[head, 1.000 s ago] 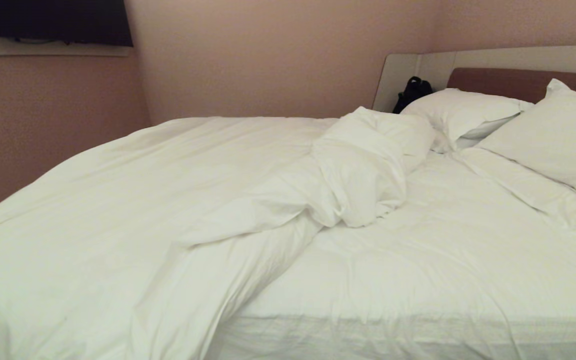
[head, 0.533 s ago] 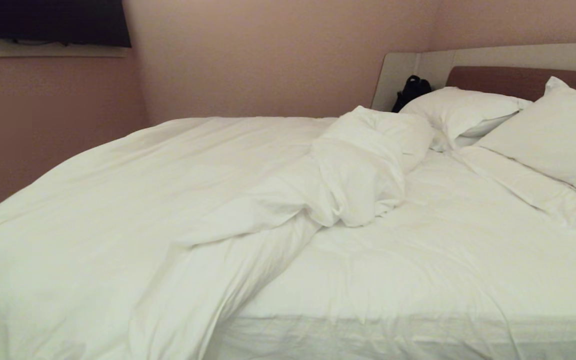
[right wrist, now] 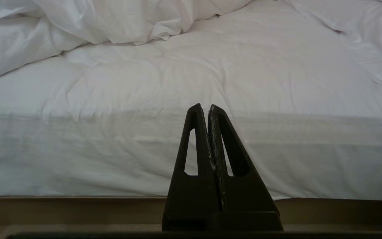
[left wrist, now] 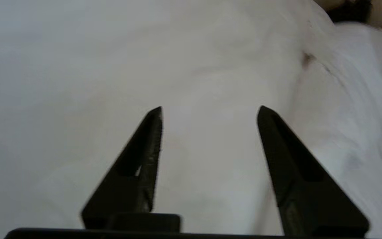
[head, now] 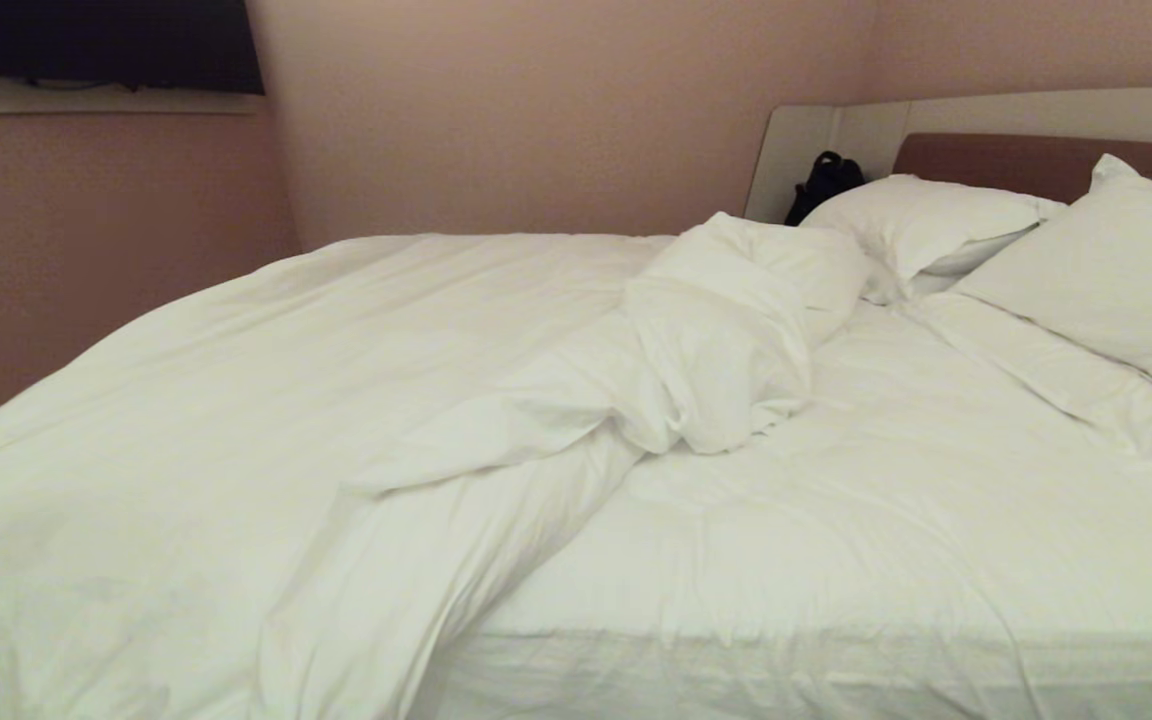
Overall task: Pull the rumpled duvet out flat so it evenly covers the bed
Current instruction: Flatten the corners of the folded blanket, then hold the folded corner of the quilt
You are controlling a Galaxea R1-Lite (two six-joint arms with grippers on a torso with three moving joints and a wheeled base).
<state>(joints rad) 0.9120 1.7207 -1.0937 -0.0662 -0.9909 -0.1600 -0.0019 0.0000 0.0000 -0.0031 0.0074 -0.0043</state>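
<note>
Wrist views alone show jaws: left gripper (left wrist: 209, 108) parted over duvet (head: 316, 420), empty; right gripper (right wrist: 207, 106) closed, facing bed (right wrist: 191, 156). Duvet bunched leftward.

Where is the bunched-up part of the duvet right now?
In the head view, the duvet's bunched ridge lies mid-bed, just left of the pillows, trailing toward the near edge.

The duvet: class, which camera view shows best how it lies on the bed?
The head view: the whole duvet shows, bunched left, bare sheet right. The left wrist view shows mostly blurred white fabric; the right wrist view catches just its rumpled edge.
</note>
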